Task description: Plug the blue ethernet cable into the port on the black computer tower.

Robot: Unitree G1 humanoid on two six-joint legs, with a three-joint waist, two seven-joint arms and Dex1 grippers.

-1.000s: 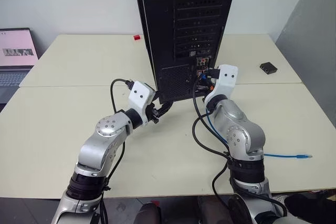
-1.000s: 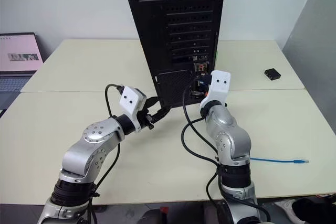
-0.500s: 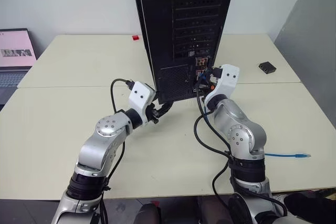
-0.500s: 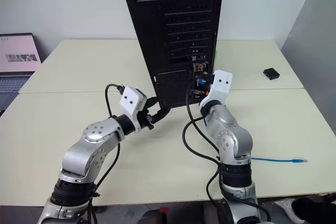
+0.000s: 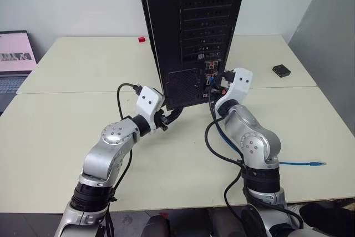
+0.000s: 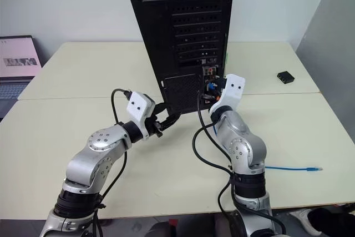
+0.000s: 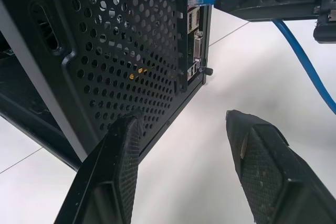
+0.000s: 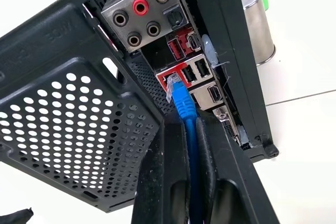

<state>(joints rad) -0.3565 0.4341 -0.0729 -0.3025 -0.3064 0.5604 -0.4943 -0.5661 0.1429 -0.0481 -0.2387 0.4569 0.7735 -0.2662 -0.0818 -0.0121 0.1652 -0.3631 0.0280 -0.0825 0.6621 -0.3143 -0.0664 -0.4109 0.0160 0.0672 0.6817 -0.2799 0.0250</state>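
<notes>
The black computer tower (image 5: 194,26) stands upright on the table with its rear toward me. My right gripper (image 8: 188,121) is shut on the blue ethernet cable (image 8: 185,109) just behind its plug (image 8: 176,94). The plug's clear tip sits at the mouth of the port (image 8: 171,81) in the red-backed connector strip; I cannot tell whether it is seated. The rest of the cable trails down to the table, and its free end (image 5: 316,163) lies at the right. My left gripper (image 7: 189,145) is open beside the tower's lower perforated panel (image 7: 131,61), one finger (image 7: 118,171) close against it.
A laptop (image 5: 14,54) sits at the far left, a small black box (image 5: 281,70) at the back right and a small red thing (image 5: 142,39) behind the tower. A metal can (image 8: 257,24) stands beyond the tower. Black robot cables (image 5: 213,137) loop below the right wrist.
My right gripper has rolled a little at the connector strip, still holding the cable. The left arm has kept still.
</notes>
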